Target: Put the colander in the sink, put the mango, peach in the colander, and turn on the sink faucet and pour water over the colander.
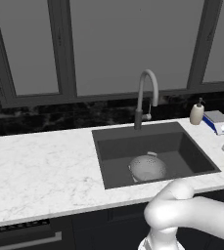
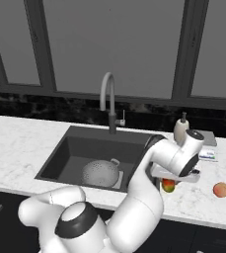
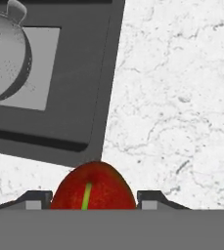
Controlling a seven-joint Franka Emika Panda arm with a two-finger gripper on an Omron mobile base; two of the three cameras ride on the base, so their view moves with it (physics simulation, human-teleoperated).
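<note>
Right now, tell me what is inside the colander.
Nothing visible: the colander sits in the sink with its holed interior bare. Its underside is hidden. The mango sits between the fingers.

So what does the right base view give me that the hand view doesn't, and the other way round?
Right base view alone: the faucet, the peach on the counter, the pump bottle, and the arm bent over the sink's right rim. Hand view alone: the pincer up close, its fingertips flanking the mango. Both: the mango, the colander in the sink, and the marble counter.
</note>
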